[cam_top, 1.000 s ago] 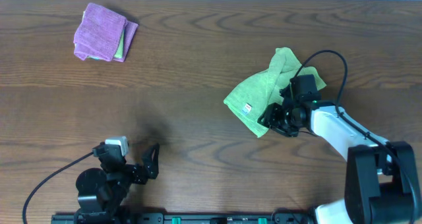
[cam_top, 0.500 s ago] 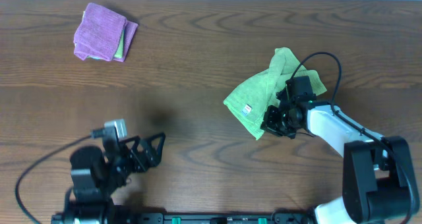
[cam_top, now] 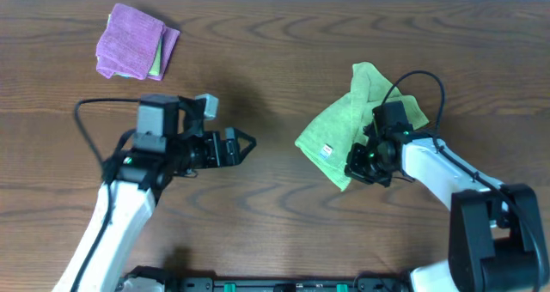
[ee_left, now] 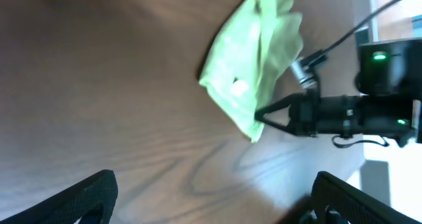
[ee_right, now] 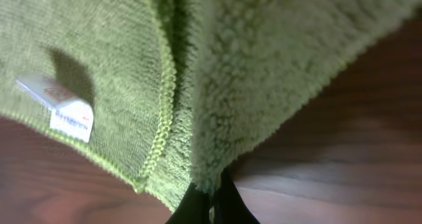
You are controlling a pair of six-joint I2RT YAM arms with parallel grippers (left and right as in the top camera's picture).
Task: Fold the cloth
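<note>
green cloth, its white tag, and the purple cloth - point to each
green cloth (cam_top: 333,130), overhead view, middle of its flat lower part
white tag (ee_right: 58,107), right wrist view, centre of the tag
purple cloth (cam_top: 129,39), overhead view, middle of its top layer

The cloth (cam_top: 331,129) is light green with a small white tag (cam_top: 324,152). The table (cam_top: 275,60) is dark brown with wavy wood lines. The other cloth (cam_top: 129,39) is purple.

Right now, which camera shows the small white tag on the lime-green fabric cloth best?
The right wrist view: the small white tag sits close and sharp on the lime-green fabric cloth. Overhead shows it as a tiny white speck; the left wrist view shows only a blurred pale spot.
</note>
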